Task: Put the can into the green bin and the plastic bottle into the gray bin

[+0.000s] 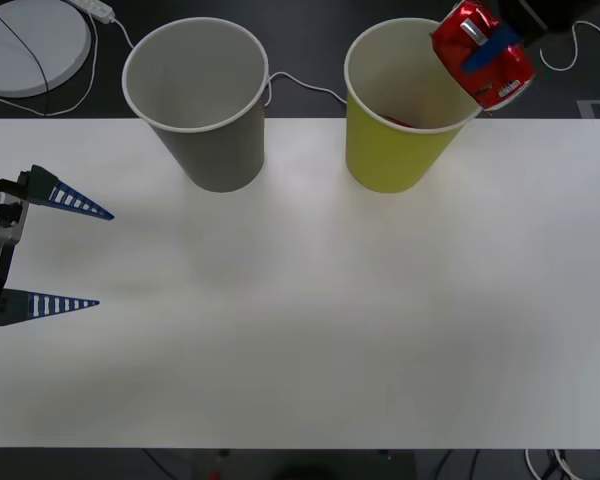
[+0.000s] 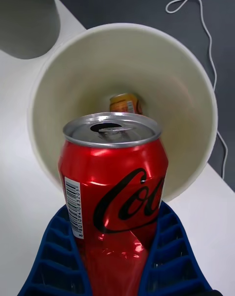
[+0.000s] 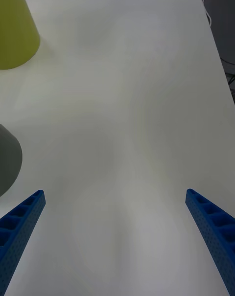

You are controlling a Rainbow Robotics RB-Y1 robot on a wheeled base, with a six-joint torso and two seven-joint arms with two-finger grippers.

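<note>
dented glossy red can (image 2: 113, 178) clamped in ribbed blue right pincer (image 2: 117, 257) over tapered green bin (image 1: 400, 150), left pincer (image 1: 105, 258) wide

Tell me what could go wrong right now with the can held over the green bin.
The right gripper holds the can tilted above the far right rim of the green bin, not over its middle; released here, it might clip the rim and fall outside. The can's body looks dented where the blue fingers squeeze it, so it might slip early. The left gripper waits open.
</note>
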